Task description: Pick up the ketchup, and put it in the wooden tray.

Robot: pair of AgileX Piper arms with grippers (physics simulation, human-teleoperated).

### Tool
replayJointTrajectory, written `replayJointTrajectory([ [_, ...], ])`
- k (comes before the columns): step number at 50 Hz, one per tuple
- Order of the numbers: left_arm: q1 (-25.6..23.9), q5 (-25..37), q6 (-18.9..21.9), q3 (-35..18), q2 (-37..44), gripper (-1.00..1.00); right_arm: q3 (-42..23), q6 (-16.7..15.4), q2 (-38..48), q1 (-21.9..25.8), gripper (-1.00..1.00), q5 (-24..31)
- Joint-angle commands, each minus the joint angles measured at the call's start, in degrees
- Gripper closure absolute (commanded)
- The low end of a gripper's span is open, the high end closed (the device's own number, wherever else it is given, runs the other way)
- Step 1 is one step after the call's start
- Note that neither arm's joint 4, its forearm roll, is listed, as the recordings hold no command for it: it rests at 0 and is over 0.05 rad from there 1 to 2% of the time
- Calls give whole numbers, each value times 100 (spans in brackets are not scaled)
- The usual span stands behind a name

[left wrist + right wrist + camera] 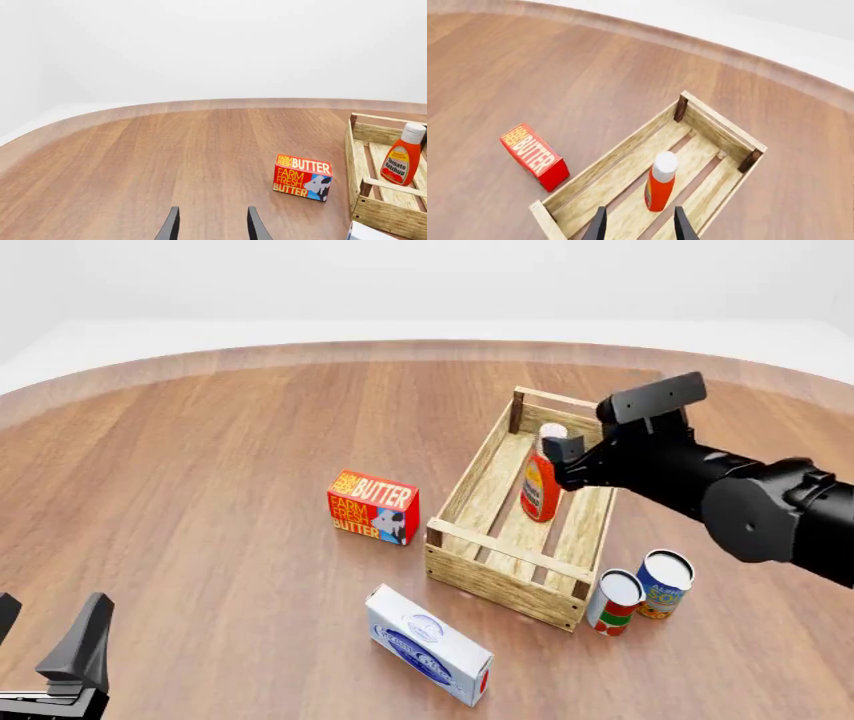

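Note:
The ketchup [541,488], a slim red-orange bottle with a white cap, stands upright inside the wooden tray [509,560], in its far half. It also shows in the right wrist view [660,188] and the left wrist view [402,163]. My right gripper [569,454] hovers just above and beside the bottle's cap. Its fingers are spread wider than the bottle in the right wrist view [640,227] and do not touch it. My left gripper [47,635] is open and empty at the near left edge, far from the tray [381,215].
A red-orange butter box [374,508] stands left of the tray. A white and blue box [430,645] lies in front of the tray. Two short cans [617,602] [663,583] stand at the tray's near right corner.

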Motion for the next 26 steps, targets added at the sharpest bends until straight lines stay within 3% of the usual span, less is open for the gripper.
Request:
replayJointTrajectory([
  [1, -1, 0, 0, 1, 0, -100, 852, 105, -902, 48, -100, -177],
  [9, -1, -1, -1, 1, 0, -100, 1892, 208, -1978, 17, -100, -395],
  [26, -1, -3, 1, 2, 1, -100, 3093, 380, -3292, -473, -100, -209],
])
